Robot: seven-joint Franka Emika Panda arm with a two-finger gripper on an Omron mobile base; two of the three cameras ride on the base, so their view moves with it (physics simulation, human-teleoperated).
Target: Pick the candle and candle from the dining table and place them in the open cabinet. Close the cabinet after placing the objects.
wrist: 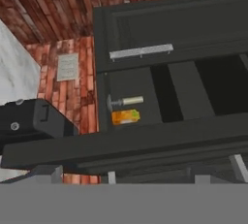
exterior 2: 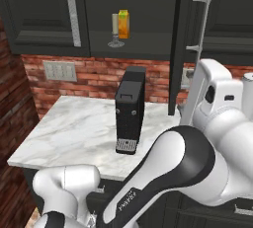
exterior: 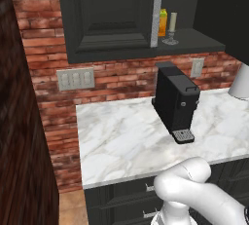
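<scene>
Right base view; cabinet [exterior 2: 148, 39] shelf: one candle [exterior 2: 115, 29], one carton [exterior 2: 123, 23]; tool jaws apart, empty

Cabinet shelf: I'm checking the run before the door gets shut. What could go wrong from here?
1. One candle stands beside the carton on the shelf; closing now could strand any candle still outside.
2. The door hangs over the coffee machine; a low swing might clip it.
3. The gripper is open, holding nothing.

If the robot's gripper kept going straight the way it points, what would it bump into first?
Probably the open cabinet door, whose dark edge lies right across the hand view above the gripper. The candle sits farther in, though depth is hard to judge.
</scene>
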